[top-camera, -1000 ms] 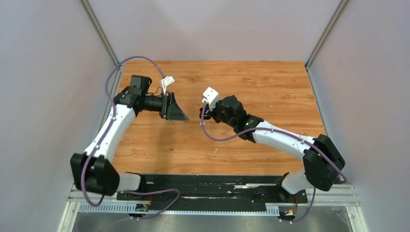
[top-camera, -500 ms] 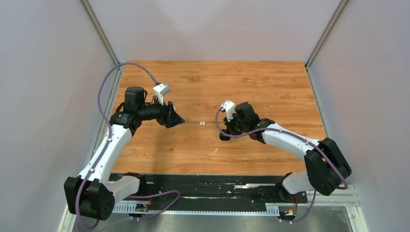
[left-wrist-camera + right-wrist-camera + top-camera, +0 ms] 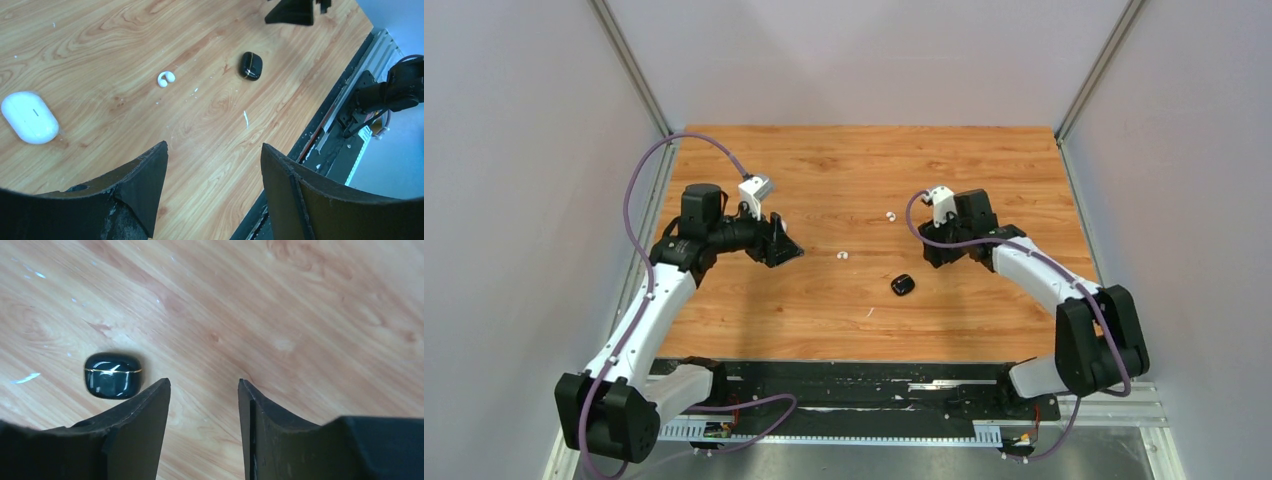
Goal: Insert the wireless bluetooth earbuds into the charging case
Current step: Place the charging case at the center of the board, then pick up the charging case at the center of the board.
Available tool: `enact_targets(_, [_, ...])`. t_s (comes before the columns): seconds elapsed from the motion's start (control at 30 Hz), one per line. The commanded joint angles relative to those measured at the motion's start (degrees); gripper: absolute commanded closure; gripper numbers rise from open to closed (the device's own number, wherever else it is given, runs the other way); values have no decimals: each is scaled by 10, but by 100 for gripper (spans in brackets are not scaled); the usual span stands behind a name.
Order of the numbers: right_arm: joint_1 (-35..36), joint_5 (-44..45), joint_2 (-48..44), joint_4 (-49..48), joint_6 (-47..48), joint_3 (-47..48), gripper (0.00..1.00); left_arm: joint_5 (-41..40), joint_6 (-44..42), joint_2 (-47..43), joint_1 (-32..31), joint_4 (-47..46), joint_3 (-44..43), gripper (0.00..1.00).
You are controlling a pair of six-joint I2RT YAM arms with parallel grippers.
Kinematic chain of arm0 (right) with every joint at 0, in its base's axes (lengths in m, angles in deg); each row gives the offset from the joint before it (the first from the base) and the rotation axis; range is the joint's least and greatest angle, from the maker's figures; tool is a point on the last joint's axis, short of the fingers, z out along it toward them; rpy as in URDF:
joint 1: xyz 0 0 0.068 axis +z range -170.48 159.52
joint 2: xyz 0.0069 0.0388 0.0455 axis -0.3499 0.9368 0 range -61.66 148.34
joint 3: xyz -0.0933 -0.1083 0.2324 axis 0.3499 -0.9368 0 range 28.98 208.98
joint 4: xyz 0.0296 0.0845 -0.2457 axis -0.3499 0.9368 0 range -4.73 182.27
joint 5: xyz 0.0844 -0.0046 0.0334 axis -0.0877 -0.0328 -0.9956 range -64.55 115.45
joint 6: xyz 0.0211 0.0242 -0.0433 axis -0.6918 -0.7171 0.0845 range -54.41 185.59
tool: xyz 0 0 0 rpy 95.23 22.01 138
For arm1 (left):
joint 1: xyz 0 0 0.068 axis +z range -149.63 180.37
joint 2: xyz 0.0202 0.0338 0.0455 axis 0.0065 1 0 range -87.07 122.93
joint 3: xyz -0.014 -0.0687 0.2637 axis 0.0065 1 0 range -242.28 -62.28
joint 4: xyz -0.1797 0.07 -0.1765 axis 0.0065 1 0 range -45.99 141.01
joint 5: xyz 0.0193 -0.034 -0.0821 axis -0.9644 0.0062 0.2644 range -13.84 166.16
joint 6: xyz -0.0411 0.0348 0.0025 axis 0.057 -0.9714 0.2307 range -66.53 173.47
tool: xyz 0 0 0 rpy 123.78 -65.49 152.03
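A glossy black charging case [image 3: 902, 285] with a gold seam lies closed on the wooden table, also seen in the right wrist view [image 3: 113, 375] and the left wrist view [image 3: 250, 65]. My right gripper [image 3: 936, 255] [image 3: 204, 382] hovers just right of it, open and holding nothing. A white earbud [image 3: 842, 255] [image 3: 166, 78] lies mid-table, and a second white earbud [image 3: 890, 215] lies farther back. A white pebble-shaped case [image 3: 30, 117] rests closed near my left gripper [image 3: 786, 250] [image 3: 214, 146], which is open and holding nothing above bare wood.
The wooden table [image 3: 984, 160] is walled by grey panels on three sides. A black rail [image 3: 864, 385] with the arm bases and cables runs along the near edge. Small white specks dot the wood.
My right gripper has opened and drawn back to the right, leaving the black case on the table. A second white earbud is now uncovered. The left arm has barely moved in the last half second.
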Motion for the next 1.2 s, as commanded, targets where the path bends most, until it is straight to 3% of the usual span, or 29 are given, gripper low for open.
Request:
enact_targets(0.0, [-17,-117,-53,35,46,35,48,-4,3,-13,1,-29,7,25])
enact_targets(0.13, [-14,-176,-53,30,53,28,44,-16,-4,-6,1,-22,8,25])
enact_targets(0.23, [-4,-202,-44,29,88,41,39,-79,0,5,1,-5,5,25])
enact_targets(0.4, [25,-229,23,44,140,129,42,-167,14,38,2,60,-34,27])
enact_targets(0.6, [40,-251,122,73,145,261,47,-264,62,114,27,102,-79,30])
enact_targets(0.8, [53,-244,145,79,97,303,47,-360,53,264,35,86,-154,30])
enact_targets(1.07, [54,-216,66,82,67,247,46,-308,52,470,36,44,-290,33])
enact_targets(1.17, [53,-205,30,82,66,217,46,-312,46,508,36,45,-319,37])
